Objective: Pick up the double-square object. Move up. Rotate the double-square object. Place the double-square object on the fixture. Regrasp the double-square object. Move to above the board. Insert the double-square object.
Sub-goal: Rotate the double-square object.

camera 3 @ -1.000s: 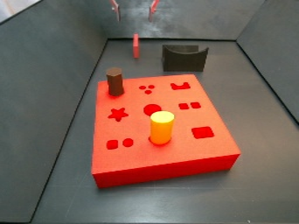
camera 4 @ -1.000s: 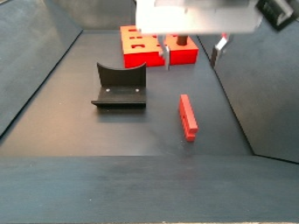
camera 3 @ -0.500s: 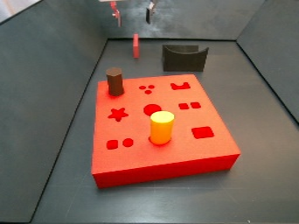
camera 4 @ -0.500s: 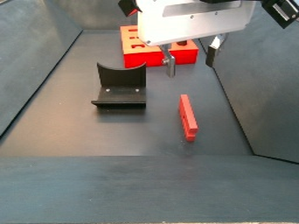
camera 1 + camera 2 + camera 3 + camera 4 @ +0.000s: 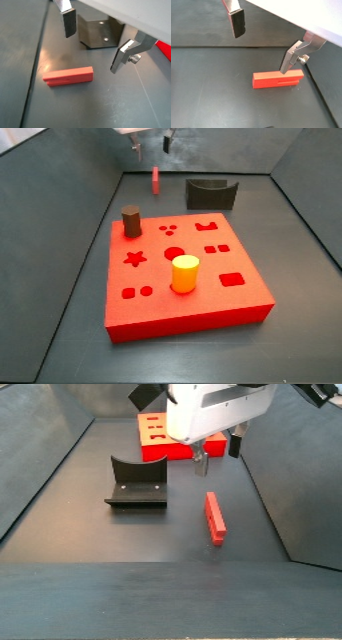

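Lower now than one second ago, the gripper [image 5: 217,448] hangs with jaws apart and empty above the small thin red double-square object [image 5: 214,517], which lies on the dark floor beside the dark grey-black notched fixture [image 5: 136,482]. Picking up seems about to start.

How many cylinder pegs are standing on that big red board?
2. A brown cylinder stands near the board's far left corner; a yellow cylinder stands nearer the front, about mid-board. The open gripper hangs empty above the double-square object.
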